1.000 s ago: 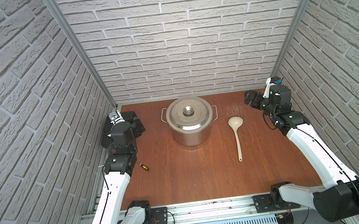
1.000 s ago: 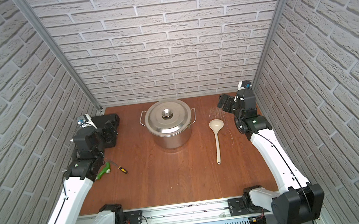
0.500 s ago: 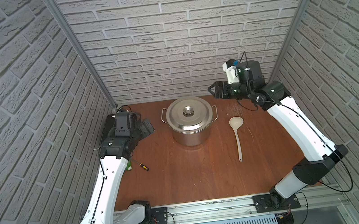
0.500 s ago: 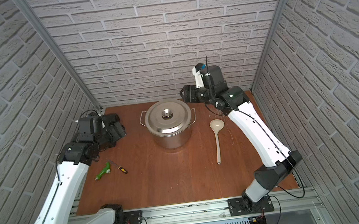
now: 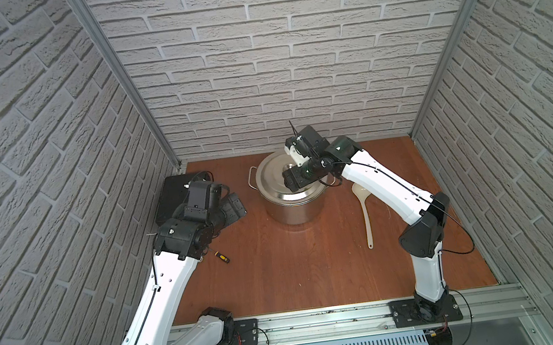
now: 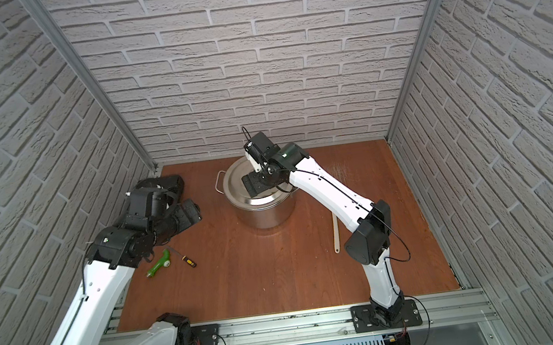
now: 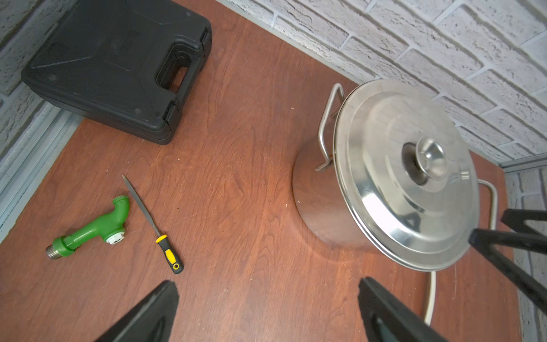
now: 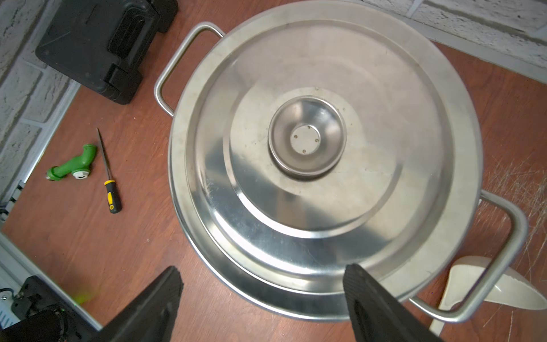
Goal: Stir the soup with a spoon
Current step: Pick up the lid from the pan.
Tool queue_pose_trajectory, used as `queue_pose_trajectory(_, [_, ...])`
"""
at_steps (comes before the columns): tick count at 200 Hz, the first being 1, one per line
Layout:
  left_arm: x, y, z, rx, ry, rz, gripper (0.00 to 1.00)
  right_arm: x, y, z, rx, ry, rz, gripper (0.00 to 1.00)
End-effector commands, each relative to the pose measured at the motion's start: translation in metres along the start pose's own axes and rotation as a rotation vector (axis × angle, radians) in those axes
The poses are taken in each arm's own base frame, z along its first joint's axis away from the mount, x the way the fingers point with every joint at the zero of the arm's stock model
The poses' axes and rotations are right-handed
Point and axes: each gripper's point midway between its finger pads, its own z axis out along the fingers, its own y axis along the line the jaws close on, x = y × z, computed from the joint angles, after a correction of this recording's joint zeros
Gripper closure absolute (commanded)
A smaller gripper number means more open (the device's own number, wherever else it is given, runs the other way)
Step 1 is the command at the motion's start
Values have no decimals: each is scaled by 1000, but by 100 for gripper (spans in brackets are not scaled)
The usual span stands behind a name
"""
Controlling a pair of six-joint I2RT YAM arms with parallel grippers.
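The steel pot [image 5: 294, 211] stands at the back middle of the table with its lid [image 8: 325, 74] on, so the soup is hidden. The cream spoon [image 5: 367, 219] lies flat to the right of the pot, with its bowl [image 8: 473, 281] next to the pot's right handle. My right gripper [image 8: 263, 275] hovers open above the lid's near rim, short of the knob [image 8: 307, 137], and holds nothing. My left gripper [image 7: 266, 290] stands open and empty above bare table left of the pot [image 7: 319, 201].
A black plastic case [image 7: 112, 65] sits in the back left corner. A green-handled tool [image 7: 91, 226] and a small screwdriver with a black and yellow handle [image 7: 168, 254] lie near the left edge. Brick walls close in three sides.
My right arm has swung from the back right corner, down and left, to above the pot lid. My left arm has moved a little to the right, towards the pot.
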Motion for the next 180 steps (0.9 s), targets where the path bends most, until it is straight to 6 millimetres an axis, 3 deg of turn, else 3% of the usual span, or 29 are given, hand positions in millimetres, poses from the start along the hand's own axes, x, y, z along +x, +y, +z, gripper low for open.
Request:
queue_pose_trajectory(1, [-7, 1, -7, 4, -51, -22, 2, -23, -7, -2, 53, -84, -16, 10])
queue_pose_trajectory(119, [-14, -1, -10, 27, -98, -33, 1, -37, -11, 52, 105, -106, -18, 14])
queue_pose_trajectory(180, [-18, -7, -4, 33, -97, -25, 2, -42, -16, 73, 144, -110, -5, 23])
